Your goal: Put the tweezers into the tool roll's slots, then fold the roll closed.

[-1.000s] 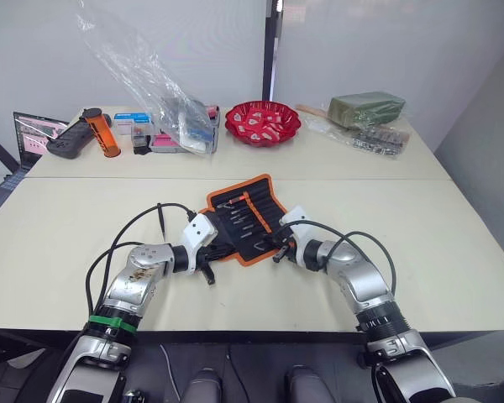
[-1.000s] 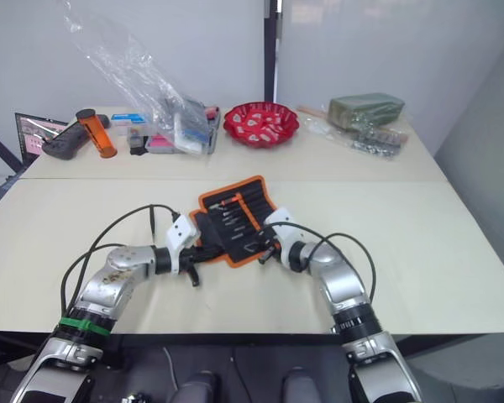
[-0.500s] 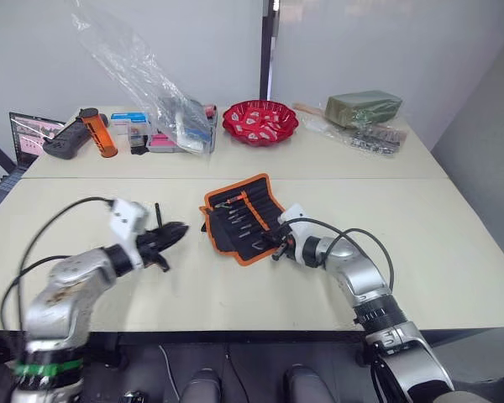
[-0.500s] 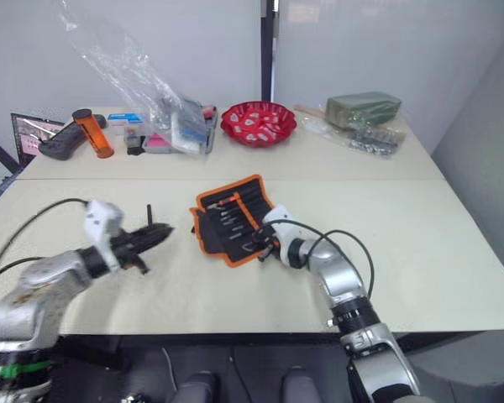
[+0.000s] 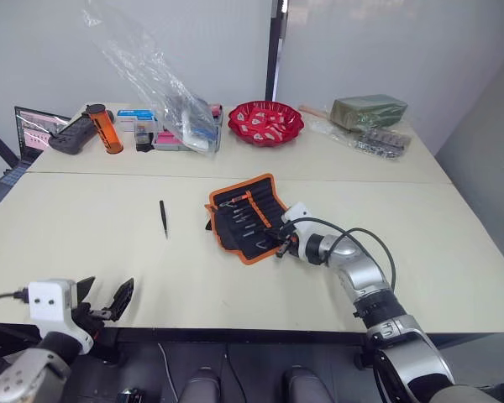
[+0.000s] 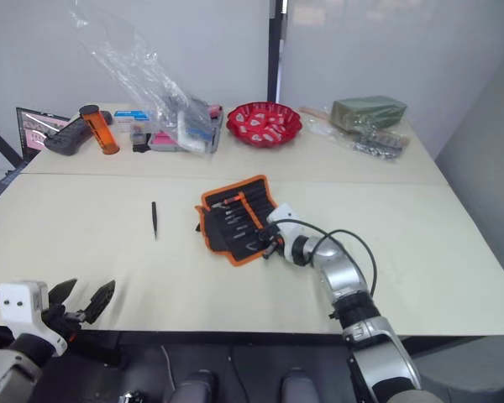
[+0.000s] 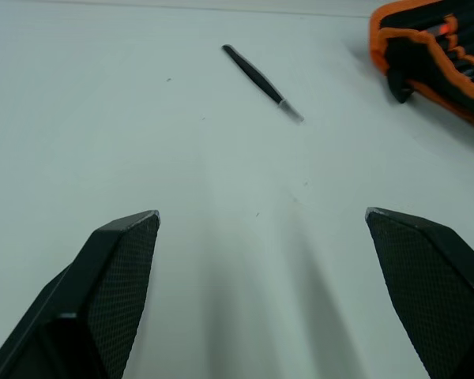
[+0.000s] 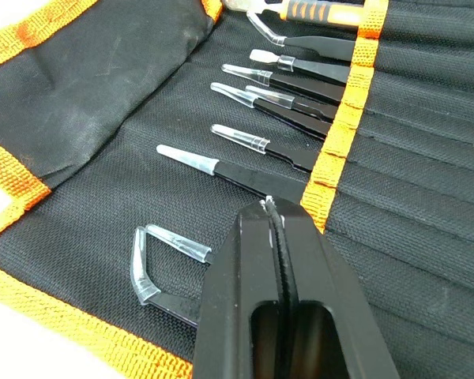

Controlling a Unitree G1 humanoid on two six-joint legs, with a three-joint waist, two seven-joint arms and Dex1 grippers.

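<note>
— Where's the left gripper [image 5: 105, 300]?
— Low at the table's [image 5: 84, 252] near edge, arm drawn in, fingers spread wide.
— And the right gripper [image 5: 279, 248]?
— Arm stretched forward over the table's middle, fingers pressed together, tips down.

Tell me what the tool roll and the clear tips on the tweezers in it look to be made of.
The tool roll looks like coarse woven black fabric, probably nylon, matte, with orange webbing edging; the weave grain shows. The tweezers look like matte black-coated metal, though the coating hides it; their tips carry translucent sleeves, likely soft plastic.

Black tool roll [image 5: 245, 217] with orange edging; red bowl [image 5: 265, 122].
</note>
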